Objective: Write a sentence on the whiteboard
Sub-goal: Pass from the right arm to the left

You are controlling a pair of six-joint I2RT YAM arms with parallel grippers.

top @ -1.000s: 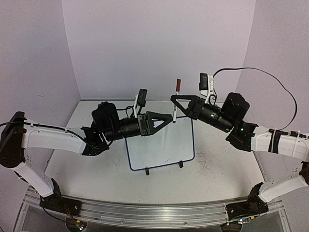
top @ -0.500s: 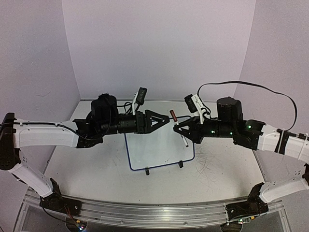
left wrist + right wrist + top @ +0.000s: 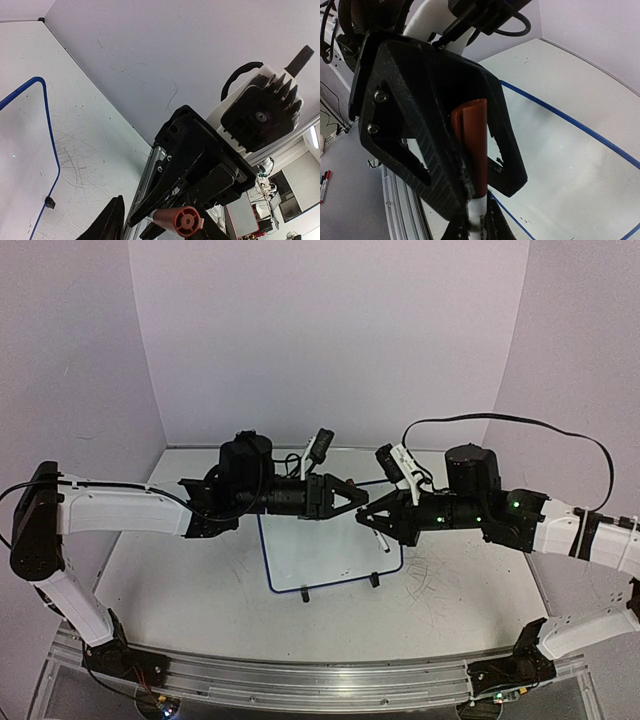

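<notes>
The whiteboard [image 3: 300, 540], white with a thin blue rim and two black feet, lies flat mid-table; no sentence shows on it. My right gripper [image 3: 372, 520] is shut on the white barrel of a marker [image 3: 383, 537] above the board's right part. In the right wrist view my right gripper [image 3: 477, 225] holds the barrel and the red cap [image 3: 472, 145] points up between the left gripper's black fingers [image 3: 410, 130]. My left gripper [image 3: 350, 496] is open around the cap [image 3: 186, 222], with one finger [image 3: 112, 222] still apart from it.
The scuffed white tabletop [image 3: 450, 580] lies around the board, with purple walls behind and at both sides. The metal rail [image 3: 300, 675] with the arm bases runs along the near edge. The right arm's black cable [image 3: 560, 430] loops above it.
My right gripper swung the marker down from upright to level with the left gripper. My left gripper moved right until its fingers came around the red cap.
</notes>
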